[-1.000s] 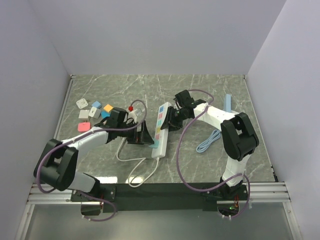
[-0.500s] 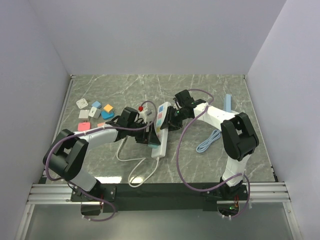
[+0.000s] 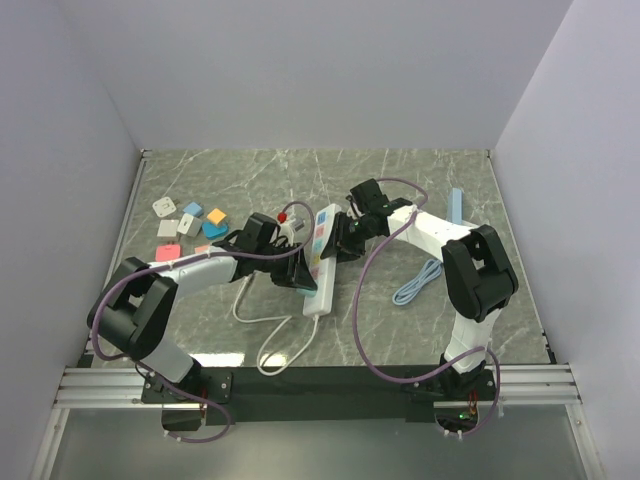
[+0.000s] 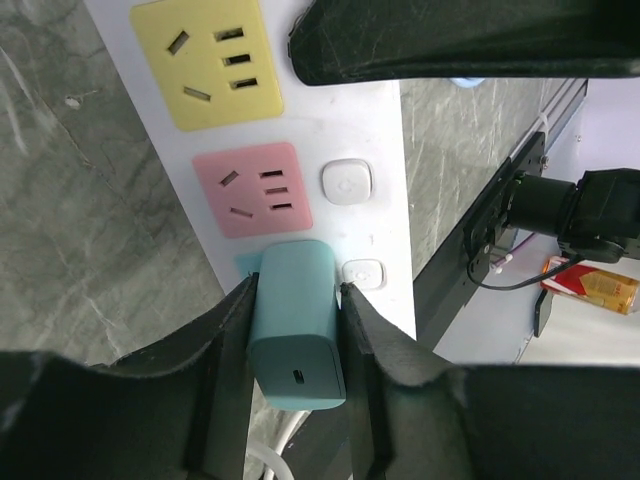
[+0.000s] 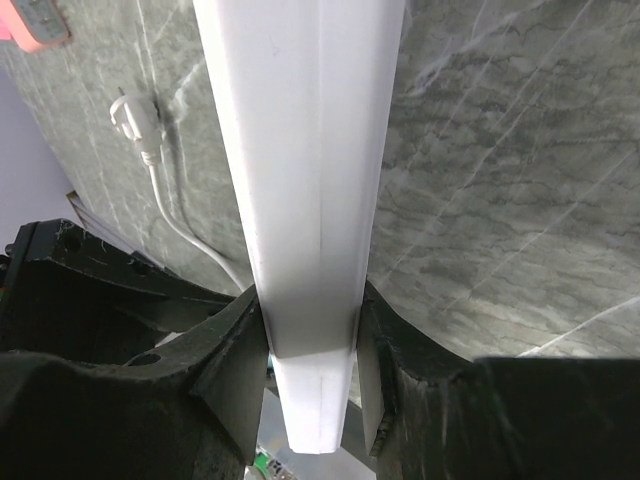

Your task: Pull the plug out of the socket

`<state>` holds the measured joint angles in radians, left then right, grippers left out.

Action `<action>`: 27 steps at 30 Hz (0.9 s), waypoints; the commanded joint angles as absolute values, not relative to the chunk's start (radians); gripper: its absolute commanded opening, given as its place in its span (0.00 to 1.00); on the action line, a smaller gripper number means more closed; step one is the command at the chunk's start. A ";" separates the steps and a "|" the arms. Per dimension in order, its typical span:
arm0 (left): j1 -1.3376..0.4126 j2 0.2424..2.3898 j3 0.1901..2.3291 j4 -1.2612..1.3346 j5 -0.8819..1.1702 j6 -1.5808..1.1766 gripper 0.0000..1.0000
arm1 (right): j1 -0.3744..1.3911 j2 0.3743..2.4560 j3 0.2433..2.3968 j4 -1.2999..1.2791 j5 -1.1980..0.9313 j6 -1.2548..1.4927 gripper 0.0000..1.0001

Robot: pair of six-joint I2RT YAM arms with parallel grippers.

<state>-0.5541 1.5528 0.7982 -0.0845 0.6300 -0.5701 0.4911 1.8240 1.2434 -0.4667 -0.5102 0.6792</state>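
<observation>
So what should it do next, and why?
Probably pull the plug straight out of the strip with the left tool. Its fingers pinch the plug's sides, the plug looks seated in its outlet, and the right tool clamps the strip's middle to brace it.

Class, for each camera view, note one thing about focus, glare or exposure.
Top external: even light, with a pale glare on the table near the bases. Left wrist: the plug is sharp, the fingers beside it dark. Right wrist: the socket looks washed out.

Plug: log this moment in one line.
left gripper: shut on plug | right gripper: shut on power strip | plug: seated, not yet pulled
</observation>
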 commanded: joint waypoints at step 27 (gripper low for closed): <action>-0.558 1.540 0.980 -0.043 0.580 -0.669 0.01 | 0.499 1.795 1.215 -0.389 -0.531 0.684 0.00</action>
